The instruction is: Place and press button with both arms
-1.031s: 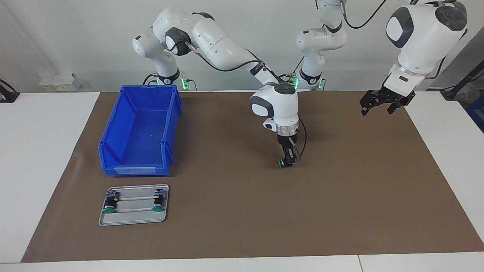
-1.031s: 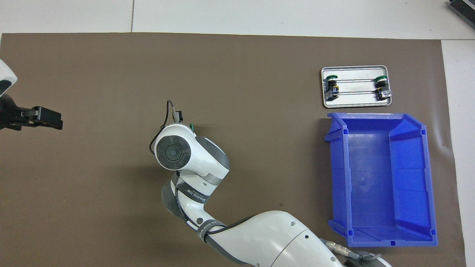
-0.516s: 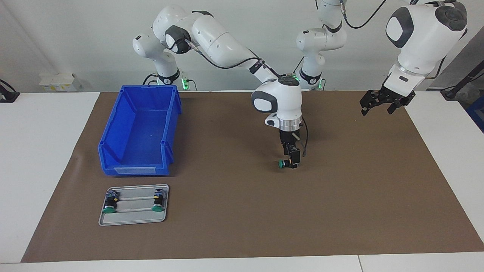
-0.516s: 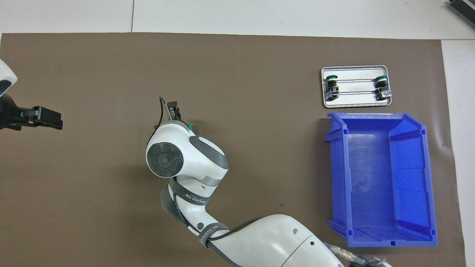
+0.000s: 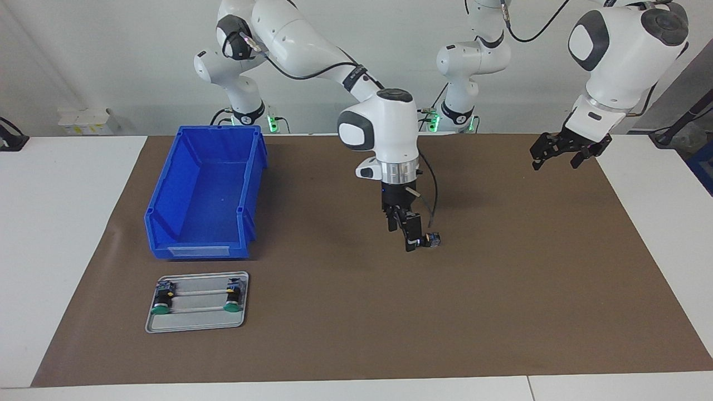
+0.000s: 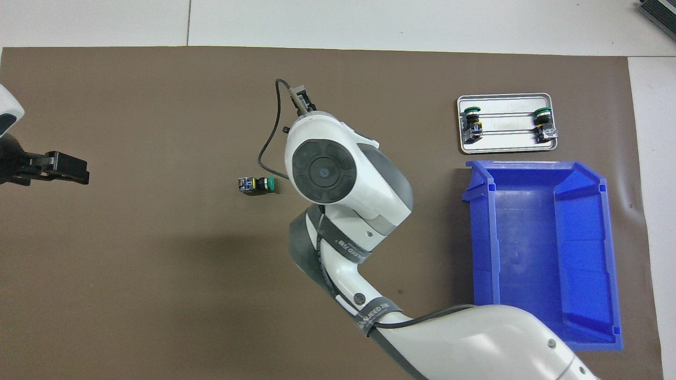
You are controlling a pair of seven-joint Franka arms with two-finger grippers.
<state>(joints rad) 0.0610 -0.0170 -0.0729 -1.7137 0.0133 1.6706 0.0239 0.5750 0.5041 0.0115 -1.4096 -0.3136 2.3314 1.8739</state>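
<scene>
The button (image 5: 430, 240) lies on its side on the brown mat near the table's middle. In the overhead view, the button (image 6: 256, 184) has its green cap toward the right arm's end of the table. My right gripper (image 5: 402, 236) is open and empty. It hangs well above the mat, beside the button on its cap side. In the overhead view it is hidden under its own wrist. My left gripper (image 5: 559, 157) is open and empty. It waits in the air over the mat at the left arm's end, and also shows in the overhead view (image 6: 68, 171).
A blue bin (image 5: 192, 252) stands on the mat at the right arm's end, also in the overhead view (image 6: 544, 345). A metal tray (image 5: 196, 327) with two green-capped buttons (image 5: 161, 305) lies farther from the robots than the bin, also in the overhead view (image 6: 504, 150).
My right gripper has opened, let go of the button, risen and shifted toward the right arm's end. The button now lies free on the mat. The left arm has not moved.
</scene>
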